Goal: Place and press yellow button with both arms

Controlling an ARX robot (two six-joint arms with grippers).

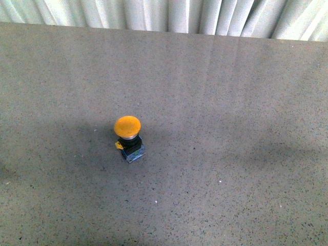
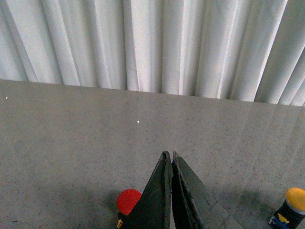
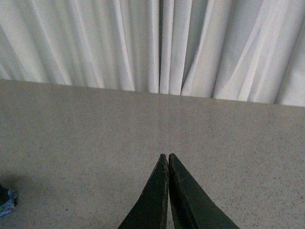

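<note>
Yellow button [image 1: 127, 127] stands clear; red cap [image 2: 128, 201] seems half-hidden.

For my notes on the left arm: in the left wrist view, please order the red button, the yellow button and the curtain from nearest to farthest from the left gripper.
1. Red button: right beside the left gripper, partly behind a finger.
2. Yellow button: off to the other side, at the picture's edge.
3. Curtain: past the table's far edge.

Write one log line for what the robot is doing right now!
yellow button: upright on table, untouched | left tool: shut, empty | right tool: shut, empty | red button: beside left tool
</note>
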